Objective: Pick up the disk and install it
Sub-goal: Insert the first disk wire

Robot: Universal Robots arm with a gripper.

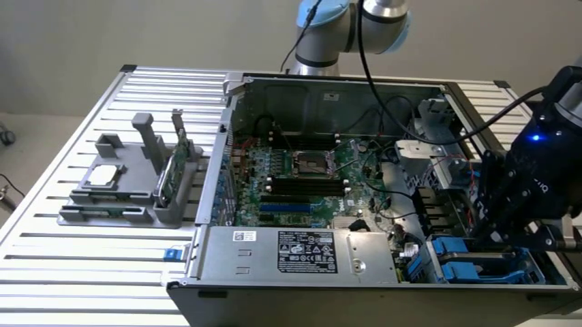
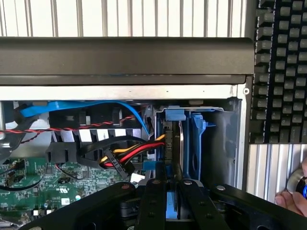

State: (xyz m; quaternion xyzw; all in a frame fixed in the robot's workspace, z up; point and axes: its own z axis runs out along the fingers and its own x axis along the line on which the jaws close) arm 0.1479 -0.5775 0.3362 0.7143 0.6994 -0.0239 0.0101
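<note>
My gripper hangs low over the drive bay at the front corner of the open case, on the exterior view's right. In the wrist view my fingers stand close together, almost shut, pinched on the edge of the disk, with only a narrow strip of its blue frame showing between them. The disk stands on edge inside the bay, its blue carrier rails rising just beside the bay's grey metal wall, and a blue tab caps its far end. From the exterior view the blue frame sits down in that corner, under my gripper, so the disk is already within the bay, though I cannot tell whether it is fully seated. Next to the disk, red, yellow and black power wires run to a connector near its edge, and a blue cable arcs over them. The green board fills the case floor, with the grey power supply along the near side. On the slatted table, on the exterior view's left, a grey holder carries a small silver chip and a green card standing upright. A person's fingertips show at the edge of the wrist view.
</note>
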